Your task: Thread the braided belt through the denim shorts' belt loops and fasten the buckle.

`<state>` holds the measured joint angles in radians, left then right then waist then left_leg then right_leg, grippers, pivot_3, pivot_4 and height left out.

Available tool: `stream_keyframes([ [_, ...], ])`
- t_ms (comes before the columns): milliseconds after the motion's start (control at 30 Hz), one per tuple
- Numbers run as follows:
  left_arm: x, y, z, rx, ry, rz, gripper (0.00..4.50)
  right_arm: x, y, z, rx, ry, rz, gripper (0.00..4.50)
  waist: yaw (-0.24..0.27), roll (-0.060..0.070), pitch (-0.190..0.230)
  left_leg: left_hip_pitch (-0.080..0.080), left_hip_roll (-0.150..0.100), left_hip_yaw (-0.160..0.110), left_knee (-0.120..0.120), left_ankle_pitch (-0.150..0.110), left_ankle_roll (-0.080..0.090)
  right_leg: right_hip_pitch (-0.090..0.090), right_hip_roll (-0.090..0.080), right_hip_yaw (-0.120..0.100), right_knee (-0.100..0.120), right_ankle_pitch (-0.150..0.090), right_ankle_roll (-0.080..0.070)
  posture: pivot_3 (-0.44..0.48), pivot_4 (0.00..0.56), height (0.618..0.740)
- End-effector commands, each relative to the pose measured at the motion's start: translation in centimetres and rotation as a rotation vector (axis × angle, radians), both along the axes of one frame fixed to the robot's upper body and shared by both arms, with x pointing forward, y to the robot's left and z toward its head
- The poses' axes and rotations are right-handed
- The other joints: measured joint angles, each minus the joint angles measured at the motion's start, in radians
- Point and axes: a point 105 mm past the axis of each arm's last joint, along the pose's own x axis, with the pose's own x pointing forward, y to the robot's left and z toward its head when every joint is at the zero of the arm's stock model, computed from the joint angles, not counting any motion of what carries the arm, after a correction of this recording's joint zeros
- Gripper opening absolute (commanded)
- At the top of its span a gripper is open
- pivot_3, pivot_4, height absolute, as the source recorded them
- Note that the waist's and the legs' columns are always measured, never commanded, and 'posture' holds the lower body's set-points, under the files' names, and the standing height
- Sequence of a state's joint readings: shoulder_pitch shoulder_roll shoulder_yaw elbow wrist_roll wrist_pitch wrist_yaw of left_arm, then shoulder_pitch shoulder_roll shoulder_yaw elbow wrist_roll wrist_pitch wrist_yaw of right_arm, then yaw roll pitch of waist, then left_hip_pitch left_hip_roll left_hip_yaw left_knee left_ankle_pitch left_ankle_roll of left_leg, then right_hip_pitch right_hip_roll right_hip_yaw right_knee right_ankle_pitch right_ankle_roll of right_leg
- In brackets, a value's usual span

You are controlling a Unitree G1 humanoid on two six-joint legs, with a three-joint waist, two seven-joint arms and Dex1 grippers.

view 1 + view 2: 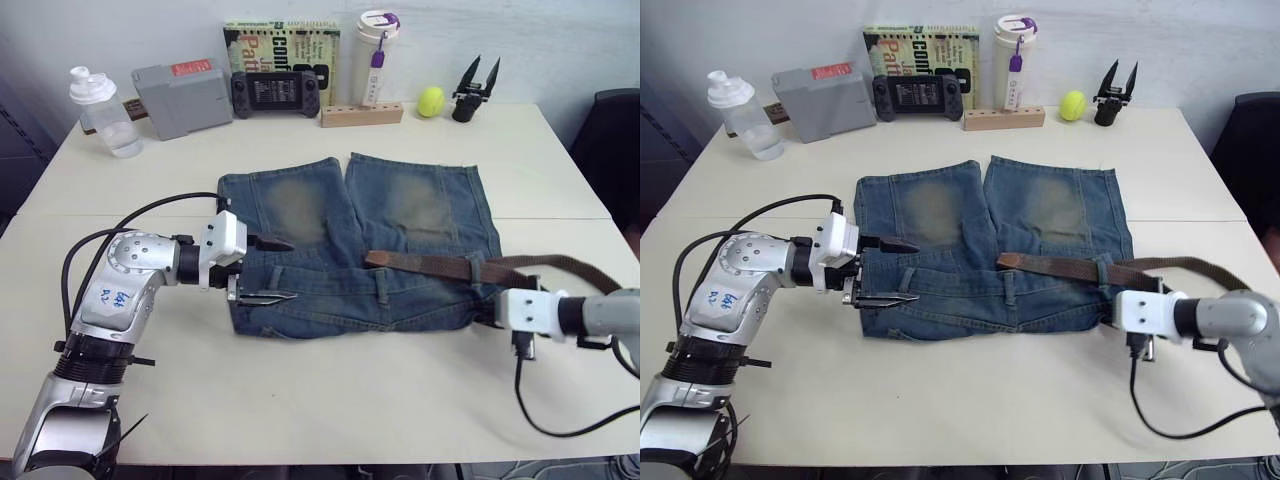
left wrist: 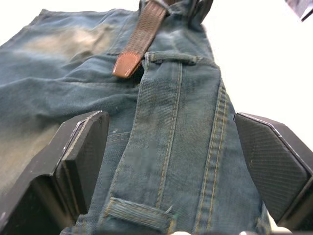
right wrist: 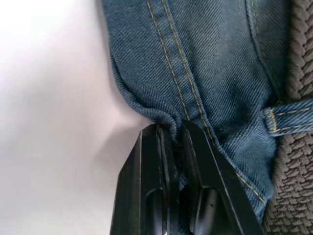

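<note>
The denim shorts (image 1: 350, 240) lie flat mid-table, waistband toward me. The braided belt (image 1: 440, 266) lies along the waistband's right half. Its tan tip (image 2: 127, 64) rests just past a middle belt loop (image 1: 381, 285), not through it, and the strap passes under one belt loop (image 1: 475, 268) before trailing off right behind my right arm. The buckle is hidden. My left gripper (image 1: 268, 270) hangs open over the waistband's left end, fingers (image 2: 80, 156) spread either side of the band. My right gripper (image 3: 176, 142) is shut on the shorts' right waistband edge, beside the belt (image 3: 298, 171).
Along the table's far edge stand a clear bottle (image 1: 100, 110), a grey box (image 1: 180, 95), a game controller (image 1: 275, 92), a book (image 1: 280, 45), a white tumbler (image 1: 375, 55), a wooden block (image 1: 362, 113), a tennis ball (image 1: 431, 100) and a black gripper part (image 1: 475, 90). A dark chair (image 1: 612, 140) stands at the right.
</note>
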<state>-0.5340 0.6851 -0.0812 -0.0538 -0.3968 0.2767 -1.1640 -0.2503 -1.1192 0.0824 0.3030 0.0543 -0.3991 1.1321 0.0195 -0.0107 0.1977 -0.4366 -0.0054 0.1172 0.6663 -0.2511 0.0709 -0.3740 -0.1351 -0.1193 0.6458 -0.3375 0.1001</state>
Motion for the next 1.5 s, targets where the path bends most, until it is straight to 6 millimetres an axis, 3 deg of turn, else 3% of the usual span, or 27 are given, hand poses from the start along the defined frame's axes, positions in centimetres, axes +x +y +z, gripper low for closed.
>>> stream_keyframes([
  [33, -0.7, -0.4, 0.8, -0.023, -0.013, -0.009, 4.49, 0.9, -2.2, 0.4, -0.03, -0.024, -0.01, 0.44, -0.002, 0.001, 0.0, 0.0, 0.0, 0.0, 0.0, 0.0, 0.0, 0.0, 0.0, 0.0, 0.0, 0.0, 0.0, 0.0, 0.15, 0.696],
  [133, -0.8, -0.6, 0.8, -0.046, 0.002, 0.004, 4.5, 1.4, -2.8, 0.9, -0.038, -0.037, -0.009, 1.5, -0.004, 0.001, 0.001, 0.0, 0.0, 0.0, 0.001, 0.001, 0.0, 0.001, 0.0, 0.0, 0.0, 0.0, 0.0, 0.0, 0.15, 0.696],
  [267, -1.0, -0.7, 0.8, -0.079, 0.04, 0.023, 4.5, 0.9, -4.9, 3.1, -0.091, -0.055, -0.078, 3.5, -0.002, 0.003, 0.001, 0.0, 0.0, -0.001, 0.001, 0.001, 0.0, 0.0, -0.001, 0.0, 0.0, 0.0, 0.0, 0.0, 0.15, 0.696],
  [333, -1.0, -0.7, 0.7, -0.084, 0.053, 0.037, 4.5, 0.8, -5.4, 5.1, 0.048, -0.069, -0.191, 4.3, 0.004, 0.004, 0.002, -0.001, 0.0, -0.001, 0.001, 0.001, 0.0, 0.0, -0.001, 0.0, 0.0, 0.0, 0.0, 0.0, 0.15, 0.696],
  [367, -1.0, -0.7, 0.7, -0.084, 0.056, 0.042, 4.5, 0.8, -5.3, 5.9, 0.121, -0.071, -0.231, 4.41, 0.003, 0.004, 0.002, -0.001, 0.0, -0.001, 0.001, 0.001, 0.0, 0.0, -0.002, -0.001, -0.001, 0.0, 0.0, 0.0, 0.15, 0.696],
  [467, -0.9, -0.6, 0.8, -0.099, 0.066, 0.07, 4.5, 0.2, -4.7, 8.0, 0.311, -0.047, -0.327, 4.41, 0.001, 0.005, 0.002, 0.0, 0.0, -0.002, 0.001, 0.001, 0.0, 0.001, -0.002, -0.001, 0.0, 0.0, -0.001, 0.0, 0.15, 0.696],
  [600, -0.8, -0.6, 1.0, -0.112, 0.075, 0.102, 4.5, 0.9, 0.4, 10.4, 1.035, 0.063, -0.51, 4.41, -0.009, 0.004, 0.002, 0.0, 0.001, -0.005, 0.0, 0.001, -0.001, 0.001, -0.002, -0.001, 0.0, -0.001, -0.002, 0.0, 0.15, 0.696],
  [667, -0.7, -0.7, 1.0, -0.113, 0.075, 0.115, 4.5, 1.2, 2.4, 9.9, 1.229, 0.178, -0.604, 4.41, -0.016, 0.003, 0.001, -0.001, 0.002, -0.008, -0.001, 0.001, -0.002, 0.001, -0.001, -0.002, -0.001, -0.001, -0.003, 0.0, 0.15, 0.696],
  [800, -0.8, -0.9, 1.1, -0.114, 0.077, 0.125, 4.5, 1.9, 5.2, 6.7, 1.449, 0.428, -0.773, 4.41, -0.014, 0.005, 0.002, -0.002, 0.001, -0.008, -0.002, 0.0, -0.004, -0.001, -0.001, -0.002, -0.001, -0.002, -0.004, 0.0, 0.15, 0.696],
  [933, -0.9, -0.8, 1.1, -0.106, 0.075, 0.144, 4.5, 1.5, 6.7, 4.6, 1.591, 0.609, -0.859, 4.41, -0.006, 0.006, 0.002, -0.003, 0.0, -0.007, -0.003, 0.0, -0.004, -0.001, -0.001, -0.001, 0.0, -0.002, -0.004, 0.0, 0.15, 0.696],
  [1033, -1.0, -0.4, 1.1, -0.102, 0.074, 0.164, 4.5, 1.3, 7.0, 4.1, 1.689, 0.691, -0.893, 4.41, -0.005, 0.006, 0.002, -0.002, 0.0, -0.005, -0.003, 0.001, -0.004, -0.001, 0.0, -0.001, 0.0, -0.002, -0.003, 0.0, 0.15, 0.696],
  [1500, -1.1, 0.3, 1.1, -0.078, 0.068, 0.197, 4.5, 3.1, 7.3, 3.3, 1.853, 0.787, -0.928, 4.41, -0.008, 0.006, 0.002, -0.002, 0.001, -0.004, -0.003, 0.001, -0.003, -0.003, 0.001, 0.002, 0.001, -0.002, -0.003, 0.0, 0.15, 0.696],
])
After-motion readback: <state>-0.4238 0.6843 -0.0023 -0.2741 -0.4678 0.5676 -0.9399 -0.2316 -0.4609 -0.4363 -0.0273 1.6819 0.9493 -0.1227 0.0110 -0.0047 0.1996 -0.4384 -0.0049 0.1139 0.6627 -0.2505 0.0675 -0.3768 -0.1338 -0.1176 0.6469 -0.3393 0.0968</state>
